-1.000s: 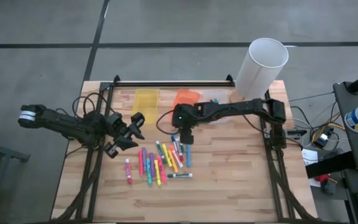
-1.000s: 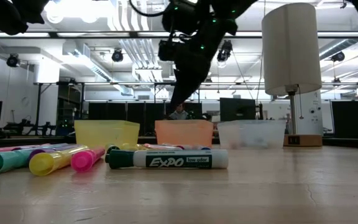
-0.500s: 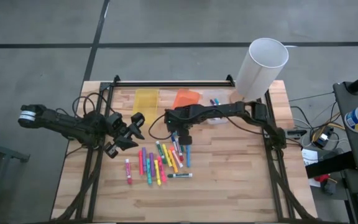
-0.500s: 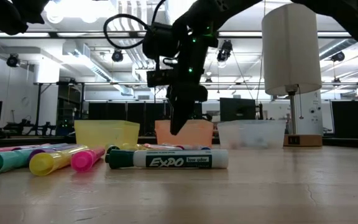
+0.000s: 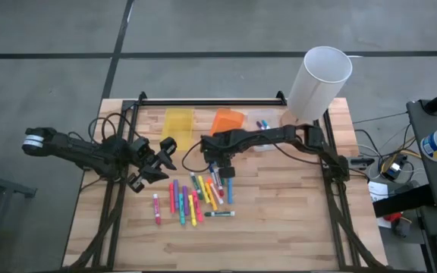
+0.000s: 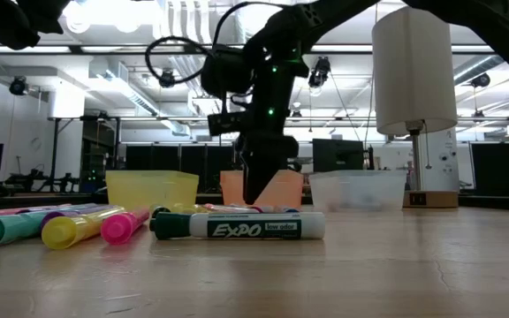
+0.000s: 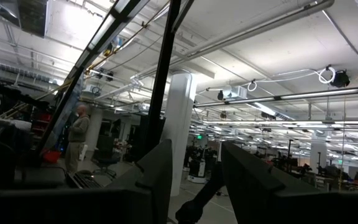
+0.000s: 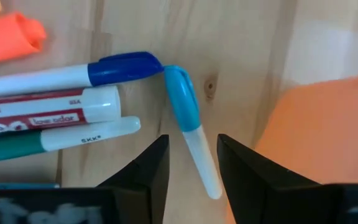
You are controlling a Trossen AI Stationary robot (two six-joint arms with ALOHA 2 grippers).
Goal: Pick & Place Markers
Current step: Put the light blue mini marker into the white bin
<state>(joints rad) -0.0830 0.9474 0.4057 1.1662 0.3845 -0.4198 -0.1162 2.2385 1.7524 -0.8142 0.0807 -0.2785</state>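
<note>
While reaching left from the bins | right gripper point(image 8: 191, 158) now lowered over light-blue marker point(image 8: 191, 134), fingers apart astride it, nothing grasped | left gripper point(image 5: 158, 159) parked, open | pick imminent

markers point(image 5: 196, 199) spread on table point(image 5: 279, 227) mid-front, slightly left of centre. three bins point(image 5: 217, 120) in row behind them near back edge. tall cylinder point(image 5: 319, 83) at back right corner, right of bins. right gripper point(image 5: 220, 168) over back end of marker spread, just before middle bin. left gripper point(image 5: 155, 163) at left, beside spread, apart from it.
</note>
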